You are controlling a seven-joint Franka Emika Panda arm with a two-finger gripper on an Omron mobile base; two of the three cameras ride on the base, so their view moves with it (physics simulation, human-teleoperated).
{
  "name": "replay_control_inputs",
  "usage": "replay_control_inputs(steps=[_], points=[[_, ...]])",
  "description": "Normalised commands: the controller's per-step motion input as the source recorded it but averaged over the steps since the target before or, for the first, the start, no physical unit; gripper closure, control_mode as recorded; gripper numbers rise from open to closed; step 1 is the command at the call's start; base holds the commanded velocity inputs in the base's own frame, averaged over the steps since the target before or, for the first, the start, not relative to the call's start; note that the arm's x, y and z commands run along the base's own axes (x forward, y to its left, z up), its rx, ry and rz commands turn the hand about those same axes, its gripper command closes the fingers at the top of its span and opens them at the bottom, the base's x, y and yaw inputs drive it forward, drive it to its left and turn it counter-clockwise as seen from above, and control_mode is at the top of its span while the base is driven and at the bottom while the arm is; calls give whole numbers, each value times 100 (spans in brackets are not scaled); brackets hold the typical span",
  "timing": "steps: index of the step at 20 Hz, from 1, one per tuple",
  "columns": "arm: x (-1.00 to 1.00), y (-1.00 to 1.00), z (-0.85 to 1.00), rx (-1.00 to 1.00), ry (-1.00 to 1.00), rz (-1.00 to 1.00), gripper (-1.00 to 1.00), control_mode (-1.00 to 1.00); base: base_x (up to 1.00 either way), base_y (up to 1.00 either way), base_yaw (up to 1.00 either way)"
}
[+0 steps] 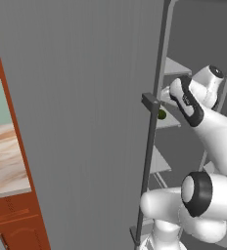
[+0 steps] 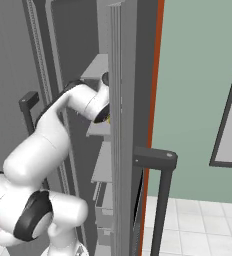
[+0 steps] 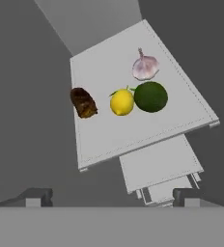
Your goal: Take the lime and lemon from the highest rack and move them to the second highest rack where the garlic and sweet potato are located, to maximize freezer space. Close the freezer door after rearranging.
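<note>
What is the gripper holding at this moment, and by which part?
Nothing is held. The gripper is open above the rack, and the lime and lemon lie on it beside the garlic.

Four items crowd the second highest rack [image 3: 133, 130].

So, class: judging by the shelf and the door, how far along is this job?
Done: lime and lemon lie on one rack with garlic and sweet potato. In hand: nothing; the end effector is open. Left: closing the freezer door.
</note>
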Motion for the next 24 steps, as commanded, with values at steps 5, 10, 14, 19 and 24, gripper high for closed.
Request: replay_control_inputs(steps=[5,10,14,19,24], points=[[-100,10,58,-8,0,-12,-100,-100,0,0,0],[-100,13,85,-9,6,-12,-100,-100,0,0,0],[-97,27,64,-13,7,-6,-100,-100,0,0,0],[-90,28,45,-14,1,-1,-100,-100,0,0,0],[-6,0,0,0,0,2,-100,-100,0,0,0]])
